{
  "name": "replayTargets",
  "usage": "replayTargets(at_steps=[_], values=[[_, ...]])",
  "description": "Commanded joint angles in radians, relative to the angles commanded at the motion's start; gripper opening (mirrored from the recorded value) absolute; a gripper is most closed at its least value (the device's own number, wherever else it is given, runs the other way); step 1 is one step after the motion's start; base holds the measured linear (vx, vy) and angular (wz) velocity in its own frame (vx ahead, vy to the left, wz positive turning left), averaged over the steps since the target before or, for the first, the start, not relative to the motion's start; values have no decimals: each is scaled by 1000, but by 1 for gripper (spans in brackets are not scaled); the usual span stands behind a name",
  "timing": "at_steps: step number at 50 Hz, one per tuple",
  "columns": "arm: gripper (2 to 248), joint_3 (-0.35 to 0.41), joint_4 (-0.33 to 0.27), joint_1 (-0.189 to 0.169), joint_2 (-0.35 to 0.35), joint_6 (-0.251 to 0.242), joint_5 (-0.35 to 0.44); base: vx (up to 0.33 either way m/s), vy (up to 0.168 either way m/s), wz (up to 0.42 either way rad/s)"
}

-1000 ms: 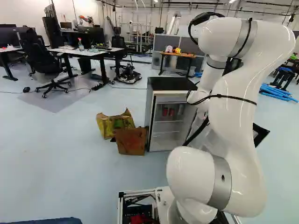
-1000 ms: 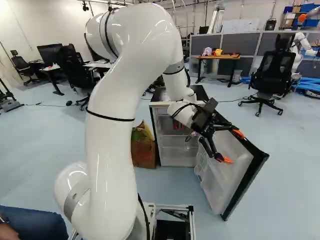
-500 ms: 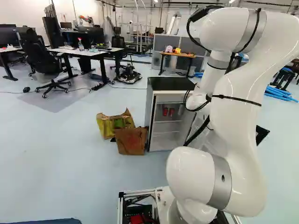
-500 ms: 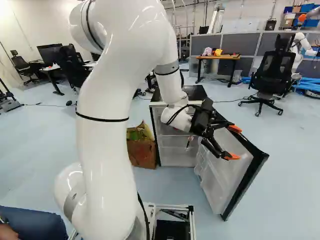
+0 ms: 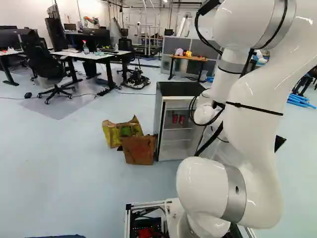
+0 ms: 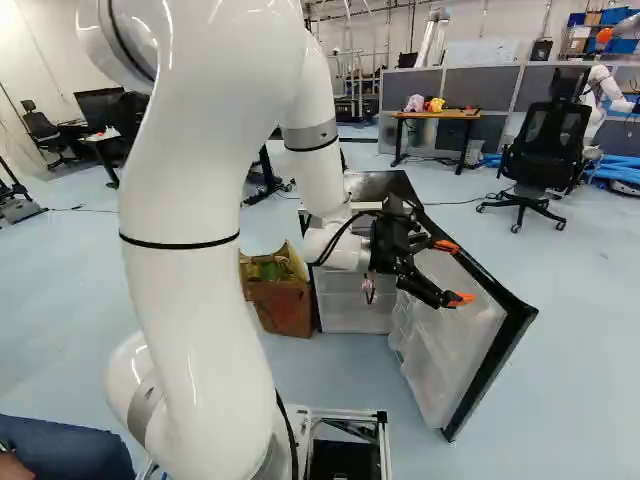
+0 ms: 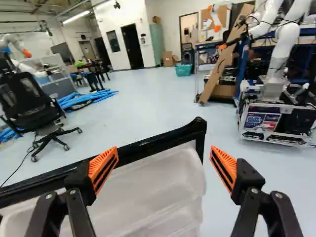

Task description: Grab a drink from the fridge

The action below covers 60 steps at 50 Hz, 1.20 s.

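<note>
Fridge [image 5: 181, 89] at twelve o'clock from the base [image 5: 145, 205], its door [image 6: 440, 350] open towards one, two red cans [image 5: 182, 119] high inside, black gripper [image 6: 454, 272] hovered near that door, jaws spread wide, gripped nothing.

Glossy white rounded arm segments, grey bands, black cables.

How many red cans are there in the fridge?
2: one red can high in the fridge, the other red can right beside it, nearer the arm. More could hide behind them.
</note>
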Motion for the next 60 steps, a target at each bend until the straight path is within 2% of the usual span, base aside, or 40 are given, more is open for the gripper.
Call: replayTargets(at_steps=[39, 60], values=[[247, 263, -411, 84, 201, 0, 0, 0, 0, 0], [247, 375, -632, 140, 240, 0, 0, 0, 0, 0]])
